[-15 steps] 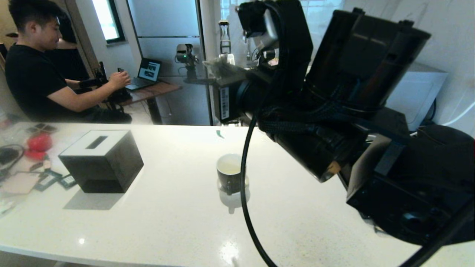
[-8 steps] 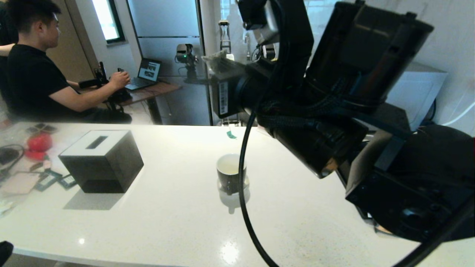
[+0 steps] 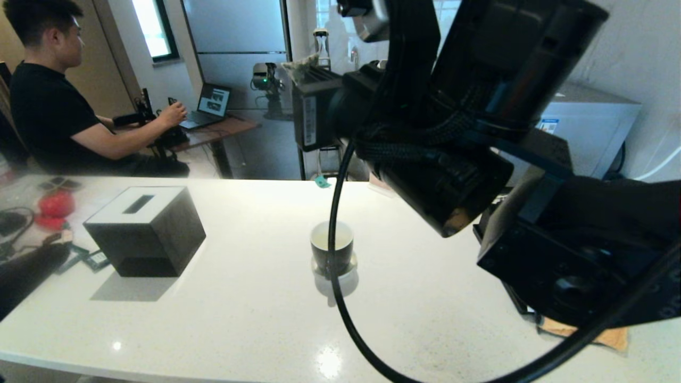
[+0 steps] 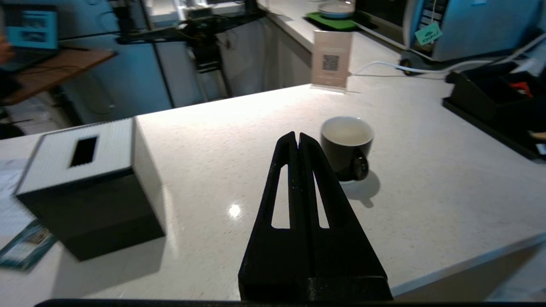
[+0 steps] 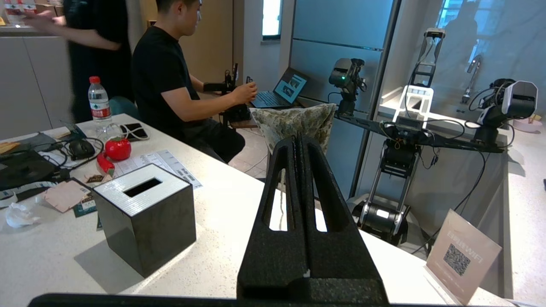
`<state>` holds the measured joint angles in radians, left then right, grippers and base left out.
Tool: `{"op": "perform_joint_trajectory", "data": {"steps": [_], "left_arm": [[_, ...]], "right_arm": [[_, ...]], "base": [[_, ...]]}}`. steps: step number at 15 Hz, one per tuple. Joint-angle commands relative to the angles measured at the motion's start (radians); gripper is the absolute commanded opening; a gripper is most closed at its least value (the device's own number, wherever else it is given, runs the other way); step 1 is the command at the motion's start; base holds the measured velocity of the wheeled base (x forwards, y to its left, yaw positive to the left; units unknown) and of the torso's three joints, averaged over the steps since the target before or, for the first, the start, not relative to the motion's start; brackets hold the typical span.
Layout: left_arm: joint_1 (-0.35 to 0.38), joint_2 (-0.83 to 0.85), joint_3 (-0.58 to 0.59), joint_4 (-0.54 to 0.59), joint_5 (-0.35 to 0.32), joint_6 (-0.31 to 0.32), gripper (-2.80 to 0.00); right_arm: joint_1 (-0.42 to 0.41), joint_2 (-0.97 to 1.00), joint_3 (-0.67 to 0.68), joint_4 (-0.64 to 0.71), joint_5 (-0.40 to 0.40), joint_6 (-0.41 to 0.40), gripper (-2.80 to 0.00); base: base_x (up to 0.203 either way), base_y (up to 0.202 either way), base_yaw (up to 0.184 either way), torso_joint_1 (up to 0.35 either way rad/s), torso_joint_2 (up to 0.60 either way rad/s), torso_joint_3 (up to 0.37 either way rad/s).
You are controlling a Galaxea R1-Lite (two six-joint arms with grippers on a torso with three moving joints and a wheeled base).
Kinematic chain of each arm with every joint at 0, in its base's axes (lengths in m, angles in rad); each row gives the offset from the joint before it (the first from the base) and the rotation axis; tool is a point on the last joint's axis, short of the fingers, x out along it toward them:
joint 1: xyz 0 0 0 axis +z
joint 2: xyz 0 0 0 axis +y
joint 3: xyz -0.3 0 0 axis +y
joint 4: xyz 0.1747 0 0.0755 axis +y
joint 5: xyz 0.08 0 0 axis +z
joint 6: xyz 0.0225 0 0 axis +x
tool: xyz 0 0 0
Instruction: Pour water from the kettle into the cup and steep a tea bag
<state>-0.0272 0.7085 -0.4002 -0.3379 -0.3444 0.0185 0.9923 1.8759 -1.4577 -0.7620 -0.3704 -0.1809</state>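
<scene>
The cup, a black mug with a white inside, stands mid-counter with its handle toward me. High above and beyond it, my right gripper is shut on the tea bag, a grey-green pouch showing past the fingertips. Its thin string hangs down to a teal tag above the counter's far edge. My left gripper is shut and empty, high over the counter well left of the cup; its arm enters at the lower left. The kettle is out of view.
A black tissue box sits left of the cup. Packets, cables and a red object clutter the far left. A QR sign and a black tray lie to the right. A seated person works beyond the counter.
My right arm has lifted the tea bag higher, and the teal tag swung at the counter's far edge. My left arm has come up into the lower left of the head view.
</scene>
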Motion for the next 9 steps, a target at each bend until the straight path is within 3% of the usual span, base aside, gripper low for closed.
{"op": "perform_joint_trajectory", "data": {"steps": [1, 9], "left_arm": [[-0.001, 0.157, -0.005, -0.053, -0.044, -0.001, -2.8], [-0.114, 0.569, -0.05, -0.445, -0.072, -0.021, -2.8]], "right_arm": [[0.0, 0.03, -0.051, 0.012, -0.002, -0.002, -2.8], [-0.001, 0.054, -0.07, 0.013, -0.002, 0.0, -2.8]], "base": [[0.0, 0.0, 0.0, 0.0, 0.0, 0.0], [0.0, 0.0, 0.0, 0.0, 0.0, 0.0]]}}
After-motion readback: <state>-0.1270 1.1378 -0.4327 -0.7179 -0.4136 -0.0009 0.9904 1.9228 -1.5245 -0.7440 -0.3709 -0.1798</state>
